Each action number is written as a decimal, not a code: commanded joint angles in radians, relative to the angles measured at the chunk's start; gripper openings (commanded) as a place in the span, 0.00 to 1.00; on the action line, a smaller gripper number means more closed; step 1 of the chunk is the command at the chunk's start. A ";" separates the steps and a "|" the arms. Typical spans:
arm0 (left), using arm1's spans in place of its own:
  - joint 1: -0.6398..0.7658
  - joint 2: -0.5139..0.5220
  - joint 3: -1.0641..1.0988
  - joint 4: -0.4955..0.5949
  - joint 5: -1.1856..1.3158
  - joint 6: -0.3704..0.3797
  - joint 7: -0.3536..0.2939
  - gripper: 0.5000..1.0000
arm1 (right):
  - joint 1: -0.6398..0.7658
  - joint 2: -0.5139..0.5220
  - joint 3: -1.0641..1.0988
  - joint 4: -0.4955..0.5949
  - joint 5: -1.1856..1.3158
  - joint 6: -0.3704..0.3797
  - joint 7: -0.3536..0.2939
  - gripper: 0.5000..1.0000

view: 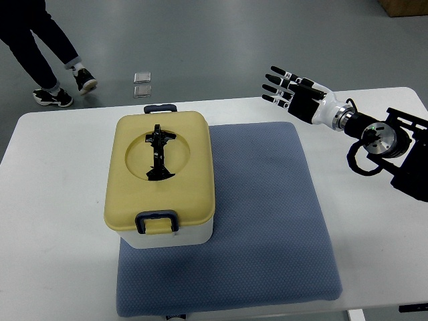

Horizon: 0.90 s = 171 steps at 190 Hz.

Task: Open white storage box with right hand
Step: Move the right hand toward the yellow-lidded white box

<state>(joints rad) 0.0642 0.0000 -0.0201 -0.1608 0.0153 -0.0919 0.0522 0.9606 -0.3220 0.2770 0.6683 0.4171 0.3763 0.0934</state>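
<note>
Top view of a white table (53, 200). At far left, beyond the table, a person's legs (37, 43) in dark trousers and black-and-white shoes stand on the grey floor. Near them, 2 small clear squares (142, 83) lie on the floor. On the table, the white storage box (160, 179) with a closed yellow lid and black folding handle sits on the left part of a blue mat (267, 221). At right, the right hand (294, 93) hovers above the table's far edge, well apart from the box, fingers (275, 81) spread and extended, holding nothing.
</note>
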 commanded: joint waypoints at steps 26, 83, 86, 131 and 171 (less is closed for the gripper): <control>-0.001 0.000 0.000 -0.002 0.000 0.001 0.000 1.00 | -0.008 0.004 0.013 -0.001 -0.014 -0.005 -0.003 0.85; -0.024 0.000 0.000 0.007 0.000 0.005 0.000 1.00 | -0.002 -0.006 0.014 0.001 -0.015 0.000 -0.004 0.85; -0.030 0.000 0.000 0.006 0.000 0.005 0.000 1.00 | 0.000 -0.008 0.014 0.001 -0.017 0.001 -0.004 0.85; -0.037 0.000 -0.001 0.006 0.000 0.005 0.000 1.00 | 0.004 -0.017 0.018 -0.003 -0.038 0.065 -0.001 0.85; -0.037 0.000 -0.001 0.004 0.000 0.005 0.000 1.00 | 0.006 -0.025 0.064 -0.003 -0.126 0.096 0.014 0.85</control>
<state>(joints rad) 0.0276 0.0000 -0.0217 -0.1548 0.0153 -0.0873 0.0521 0.9656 -0.3438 0.3193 0.6647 0.3505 0.4570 0.0986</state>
